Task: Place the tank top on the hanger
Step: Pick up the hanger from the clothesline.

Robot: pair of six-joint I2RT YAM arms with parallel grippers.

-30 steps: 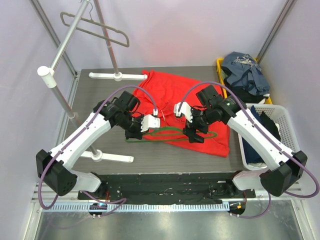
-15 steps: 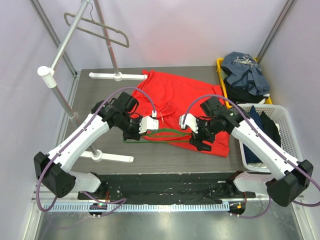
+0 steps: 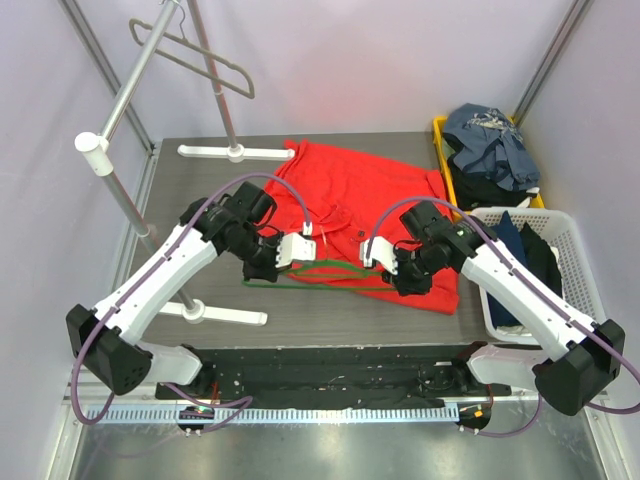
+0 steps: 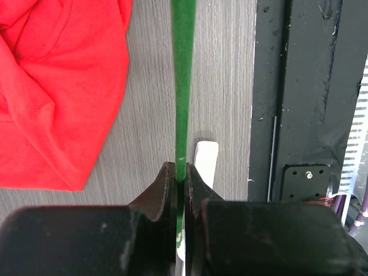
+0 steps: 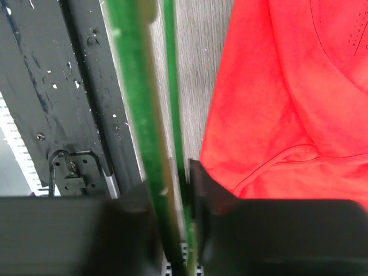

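Count: one red tank top (image 3: 370,185), two hangers, two grippers. Tank top lies rumpled at mid-table. Green hanger (image 3: 325,270) runs along the tank top's near hem, its right end over the fabric. Grey hanger (image 3: 190,55) hangs on a rail well left of and beyond the tank top.

Left gripper (image 4: 180,172): fingers pinched on the green bar, just off the tank top's near-left corner.

Right gripper (image 5: 169,184): both green bars pass between its fingers; grip not determinable.

Bare table (image 3: 190,180) shows left of the tank top. One yellow bin (image 3: 441,135) and one white basket (image 3: 530,212) crowd its right edge.
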